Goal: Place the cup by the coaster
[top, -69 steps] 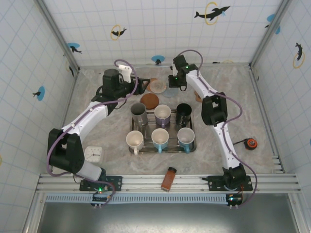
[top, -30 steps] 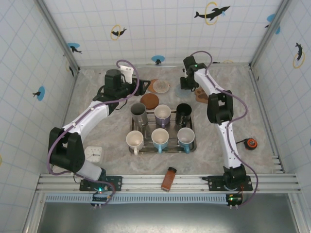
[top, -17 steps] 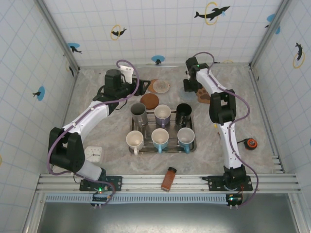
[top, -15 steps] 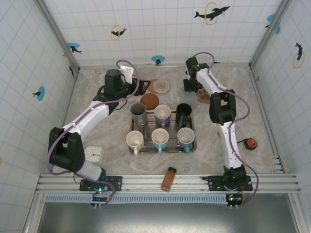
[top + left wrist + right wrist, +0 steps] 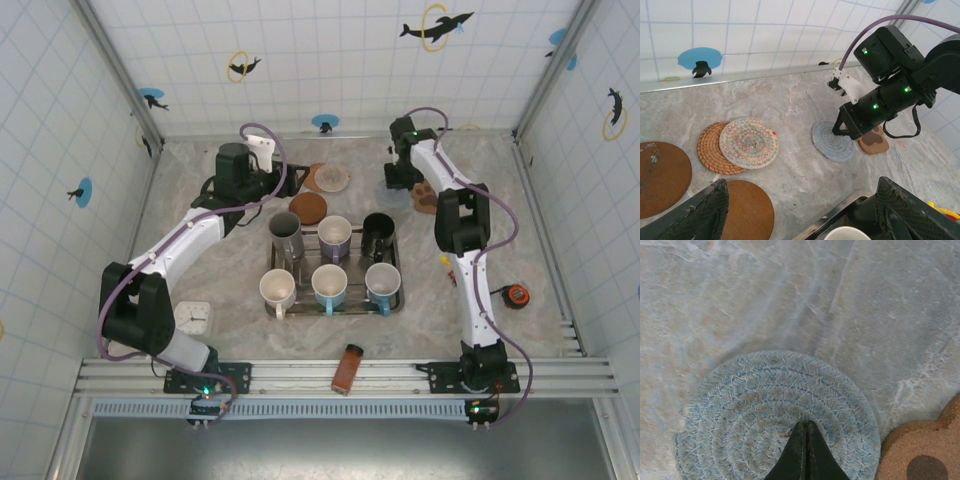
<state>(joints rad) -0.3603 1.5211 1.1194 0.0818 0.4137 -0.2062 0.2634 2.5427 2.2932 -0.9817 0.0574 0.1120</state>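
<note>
While its dark, tapered jaws met in a tight point on the round, braided blue coaster (image 5: 777,410), the right gripper (image 5: 804,440) sat just left of a lobed cork coaster (image 5: 920,455). The left gripper (image 5: 802,210) hung with its textured jaws apart. All six cups (image 5: 330,284) stood in the metal rack (image 5: 354,262), apart from the blue coaster. Since the earliest frame, the right gripper had swung rightward away from the pastel woven coaster (image 5: 748,142); the left had stayed put.

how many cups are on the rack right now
6, all on the rack. Back row, left to right: steel cup, purple cup, black cup. Front row: white cup, blue cup, light cup. None looks hidden.
</note>
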